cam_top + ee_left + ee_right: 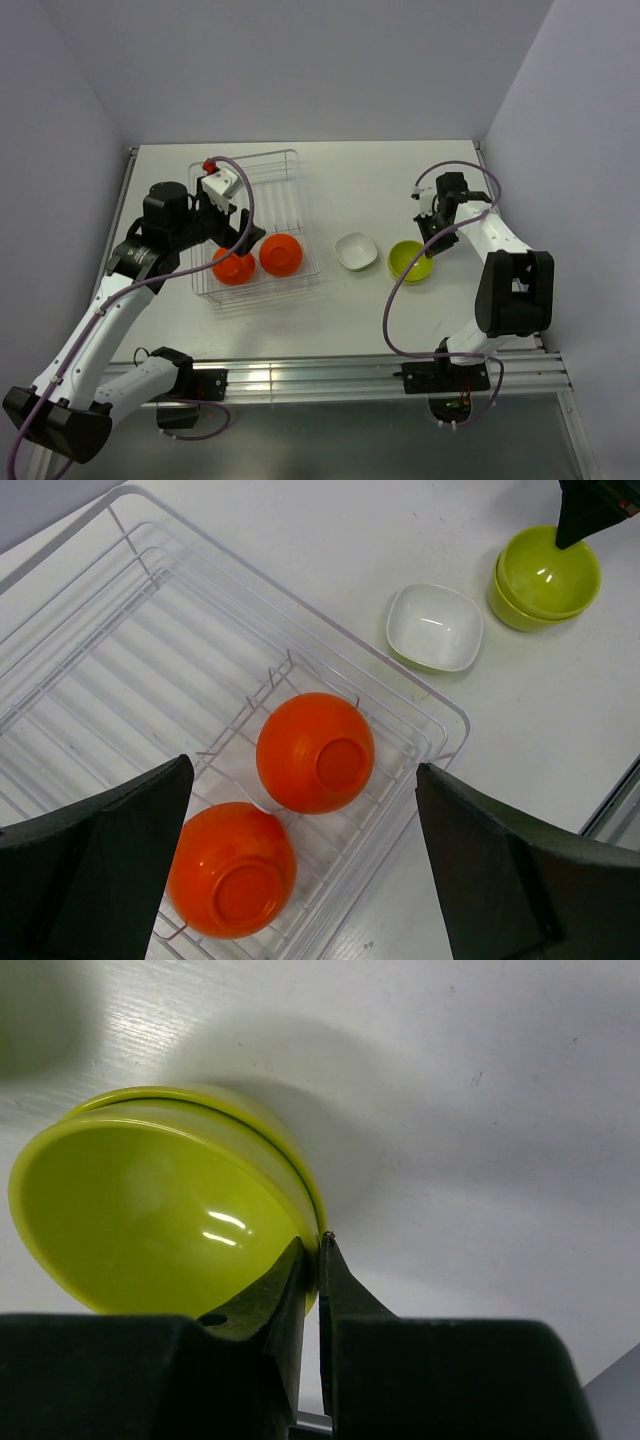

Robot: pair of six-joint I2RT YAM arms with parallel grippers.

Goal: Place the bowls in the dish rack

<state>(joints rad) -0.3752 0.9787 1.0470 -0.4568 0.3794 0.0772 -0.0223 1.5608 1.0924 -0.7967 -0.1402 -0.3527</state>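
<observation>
Right wrist view, and the green bowls (150, 1210) fill it: two nested, upright on the counter (480, 1110), out on my right side and well apart from the dish rack (345, 640). My right jaws are pressed almost together on the near rim, one finger inside and one outside, pinching it. I can't tell whether that's one wall or both.

It's glossy plastic, so light and stiff I'd judge, but slick. A thin rim pinch could let the bowl swing or slip, and the lower one might cling or drop away.

The white bowl (356, 250) sits just beside the green pair, between them and the rack, so that's the thing in my path.

In the rack, two orange bowls (315, 752) lie upside down at one end. My left jaws hang spread wide above them, holding nothing.
</observation>
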